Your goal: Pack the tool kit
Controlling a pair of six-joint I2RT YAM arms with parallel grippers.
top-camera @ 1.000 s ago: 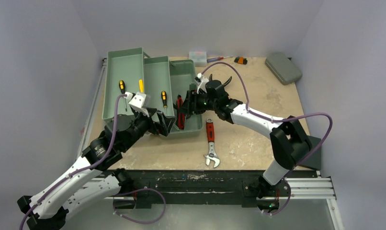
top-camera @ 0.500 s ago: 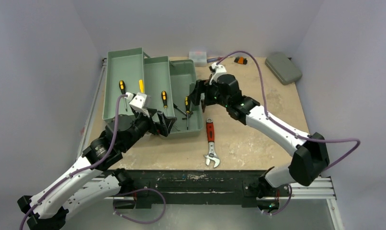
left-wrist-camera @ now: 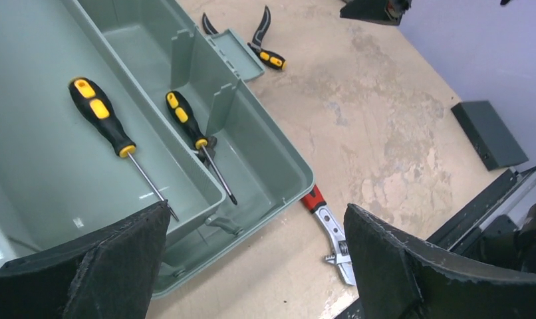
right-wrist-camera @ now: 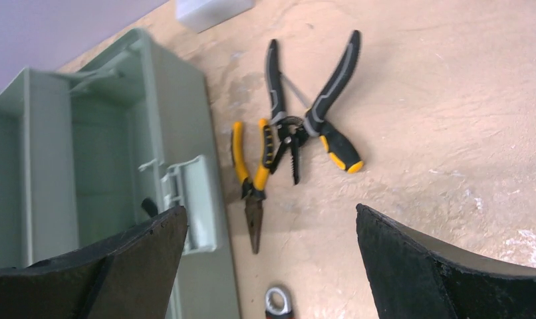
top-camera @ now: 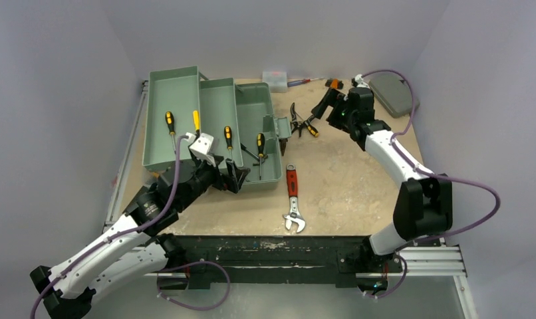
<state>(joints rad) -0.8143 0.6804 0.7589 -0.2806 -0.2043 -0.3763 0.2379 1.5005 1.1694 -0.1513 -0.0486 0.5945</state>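
Overhead, the toolbox (top-camera: 175, 90) lies open with screwdrivers (top-camera: 228, 136) inside, while a wrench (top-camera: 292, 199) and pliers (top-camera: 304, 124) wait outside, so packing looks partly done. Left wrist: the left gripper (left-wrist-camera: 255, 219) gapes empty, box ahead-left of its jaws. Right wrist: the right gripper (right-wrist-camera: 270, 212) gapes empty, pliers just ahead between its jaws.

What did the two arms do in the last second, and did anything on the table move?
The right pincer rose out of the tool kit and swung away to the far right; it is now open, aimed at the pliers. A yellow-handled screwdriver lies in the kit's bottom where it had been. The left pincer, wrench and other screwdrivers barely changed.
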